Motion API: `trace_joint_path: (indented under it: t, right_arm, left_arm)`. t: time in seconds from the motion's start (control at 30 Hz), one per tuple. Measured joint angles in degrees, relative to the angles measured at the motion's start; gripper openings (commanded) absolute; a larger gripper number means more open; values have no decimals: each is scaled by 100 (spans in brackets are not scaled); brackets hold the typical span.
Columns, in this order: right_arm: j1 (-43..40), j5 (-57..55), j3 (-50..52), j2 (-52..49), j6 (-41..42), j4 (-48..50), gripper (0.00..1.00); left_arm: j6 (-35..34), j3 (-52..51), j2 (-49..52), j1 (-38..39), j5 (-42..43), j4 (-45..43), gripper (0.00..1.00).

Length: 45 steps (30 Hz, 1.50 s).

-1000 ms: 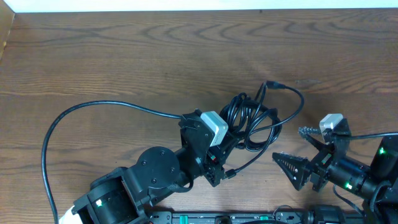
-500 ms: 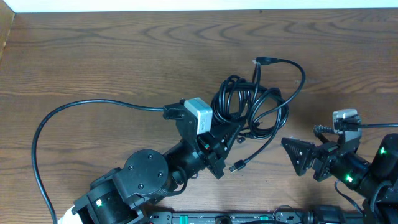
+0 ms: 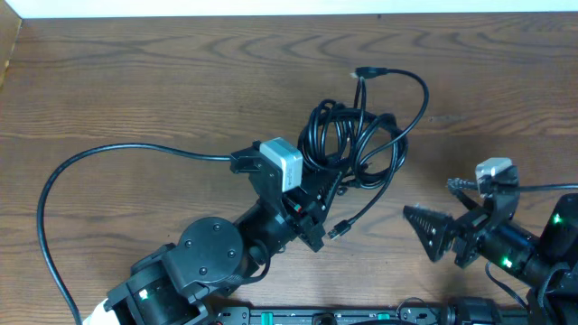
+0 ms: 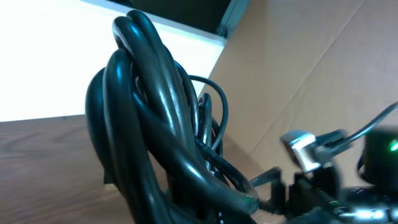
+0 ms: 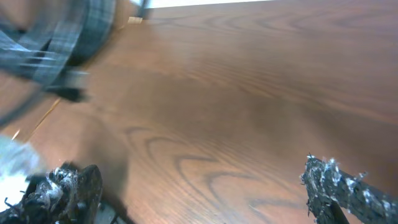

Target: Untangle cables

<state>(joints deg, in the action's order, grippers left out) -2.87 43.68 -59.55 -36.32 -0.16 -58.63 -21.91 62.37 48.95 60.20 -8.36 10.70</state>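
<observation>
My left pincer (image 3: pixel 318 200) is clamped on the black cable bundle (image 3: pixel 357 149), mid-tabletop (image 3: pixel 181 81); my right pincer (image 3: pixel 430 200) gapes empty, near right; coils knotted, so I judge untangling barely begun.

Beneath me lies a wooden table (image 3: pixel 181 81), dark brown with wavy grain, evenly lit, with a soft sheen where my right wrist camera looks along it. A white strip (image 3: pixel 271 7) borders its far edge, and a paler wooden edge (image 3: pixel 7 50) slants in at the far left corner. From my left wrist I see a tan board (image 4: pixel 323 68) behind the table, a bright white surface (image 4: pixel 37 68) beside it, and a dark panel (image 4: pixel 180 9) above.
</observation>
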Motion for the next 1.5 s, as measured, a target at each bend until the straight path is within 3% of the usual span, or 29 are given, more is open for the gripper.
trace_joint_path:
  t: [0.27, 0.57, 0.87, 1.23, 1.33, 1.4, 1.5]
  right_arm:
    - [0, 1392, -2, 0, -955, 284, 94]
    - [0, 2253, -9, 0, -1329, 1401, 88]
    - [0, 2588, -9, 0, -2308, 1740, 94]
    - [0, 3464, -9, 0, -2763, 1766, 89]
    - [0, 3648, -9, 0, -2789, 1703, 83]
    - [0, 3722, -9, 0, -2833, 1646, 70]
    - [0, 3834, -11, 0, -2855, 1602, 40]
  left_arm:
    - [1097, 0, 0, 0, 376, 564, 7]
    - [2465, 0, 2, 0, 1290, 1272, 8]
    - [2986, 0, 0, 0, 1803, 1451, 8]
    - [3467, 0, 249, 0, 3023, 1086, 8]
    - [3646, 0, 380, 0, 3383, 1045, 7]
    - [3722, 0, 417, 0, 3541, 1045, 8]
    - [3788, 0, 417, 0, 3713, 1034, 8]
